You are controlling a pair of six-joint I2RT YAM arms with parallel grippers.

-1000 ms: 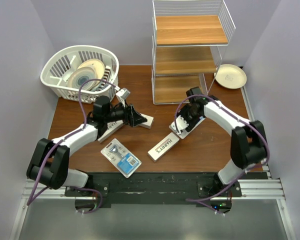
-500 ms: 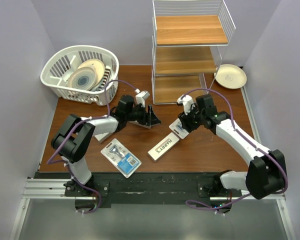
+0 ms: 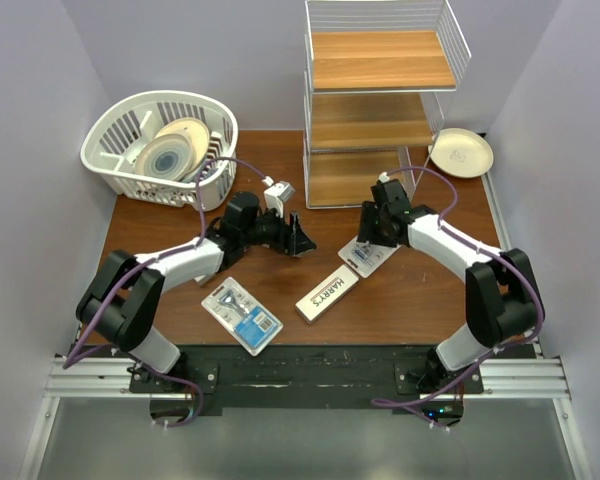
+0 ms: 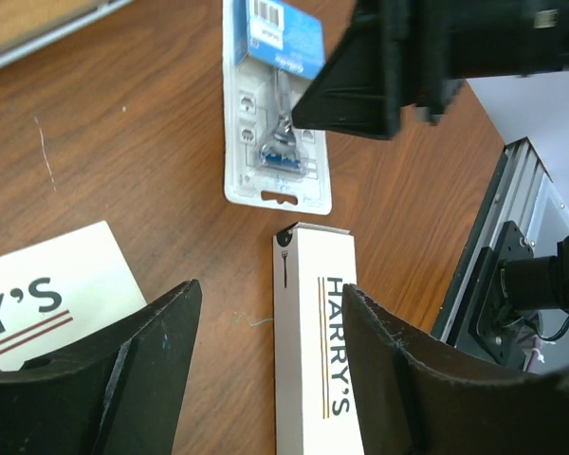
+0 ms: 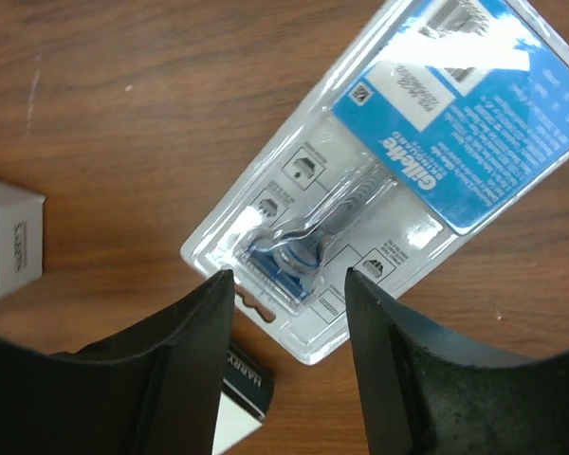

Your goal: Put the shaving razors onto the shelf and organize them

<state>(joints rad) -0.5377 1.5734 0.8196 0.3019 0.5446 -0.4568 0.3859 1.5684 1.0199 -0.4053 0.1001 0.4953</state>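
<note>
My left gripper (image 3: 299, 238) is open and empty, low over the table. In the left wrist view it (image 4: 268, 308) frames the end of a white HARRY'S box (image 4: 318, 351), which also shows in the top view (image 3: 327, 294). A second HARRY'S box (image 4: 40, 301) lies beside its left finger. My right gripper (image 3: 366, 238) is open and hovers over a clear blister pack (image 3: 369, 257); the razor head lies between the fingertips (image 5: 289, 282). Another blister pack (image 3: 242, 315) lies near the front. A third box (image 3: 217, 266) is partly under my left forearm. The shelf (image 3: 380, 60) stands at the back.
A white slatted basket (image 3: 130, 172) holding round plates (image 3: 175, 146) sits at the back left. A cream plate (image 3: 461, 153) lies to the right of the shelf. Purple walls close both sides.
My left gripper has moved right across the table towards the centre. My right gripper has turned at the wrist and is still over the blister pack by the shelf. No pack has moved.
</note>
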